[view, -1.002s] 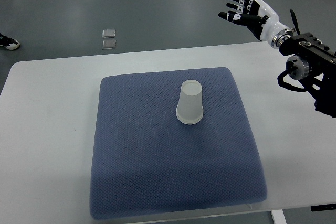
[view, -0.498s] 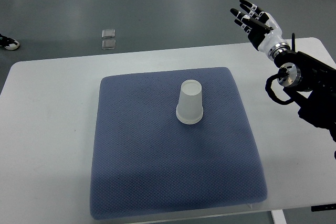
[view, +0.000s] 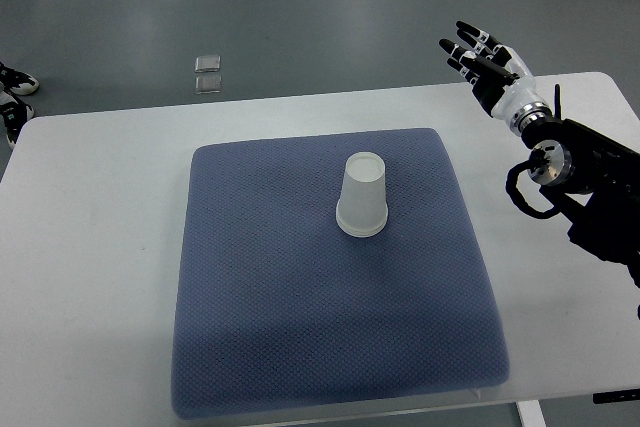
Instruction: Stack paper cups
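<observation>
- A white paper cup point(view: 362, 195) stands upside down, wide rim at the bottom, a little above the middle of a blue-grey mat point(view: 330, 347). Whether it is a single cup or several nested together cannot be told from this view.
- The mat is a padded square with rounded corners and a fine dotted weave. It lies flat on a white table point(view: 90, 277) and covers most of the table's middle.
- The right hand point(view: 487, 60) is raised over the table's far right corner, well apart from the cup. Its arm point(view: 590, 187), black with cables, comes in from the right edge.
- The right hand's fingers point(view: 462, 46) are spread wide and straight, pointing up and to the left, and hold nothing.
- Beyond the table is a grey floor, with two small clear squares point(view: 208, 74) lying on it.
- A shoe point(view: 14, 80) shows at the far left edge.
</observation>
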`<state>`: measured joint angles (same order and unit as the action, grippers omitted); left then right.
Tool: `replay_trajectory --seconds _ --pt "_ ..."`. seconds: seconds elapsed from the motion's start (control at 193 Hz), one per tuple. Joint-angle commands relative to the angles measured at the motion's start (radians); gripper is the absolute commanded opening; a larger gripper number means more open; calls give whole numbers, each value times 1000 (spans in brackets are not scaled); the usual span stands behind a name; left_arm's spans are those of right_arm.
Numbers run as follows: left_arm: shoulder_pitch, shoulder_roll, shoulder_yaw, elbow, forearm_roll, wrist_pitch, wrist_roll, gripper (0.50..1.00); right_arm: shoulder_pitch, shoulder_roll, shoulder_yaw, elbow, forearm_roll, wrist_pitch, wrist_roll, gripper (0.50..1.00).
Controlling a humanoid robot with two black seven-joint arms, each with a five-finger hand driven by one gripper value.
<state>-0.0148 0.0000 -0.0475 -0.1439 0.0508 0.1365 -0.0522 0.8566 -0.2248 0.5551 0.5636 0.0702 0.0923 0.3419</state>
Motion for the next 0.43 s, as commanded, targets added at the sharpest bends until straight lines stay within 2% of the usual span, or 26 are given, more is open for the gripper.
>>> replay_trajectory --seconds 0.0,0.42 --pt "-1 0 0 0 0 0 2 1000 -13 1 0 -1 0 1 0 913" --pt "-1 0 0 0 0 0 2 1000 -19 7 2 1 0 0 16 913"
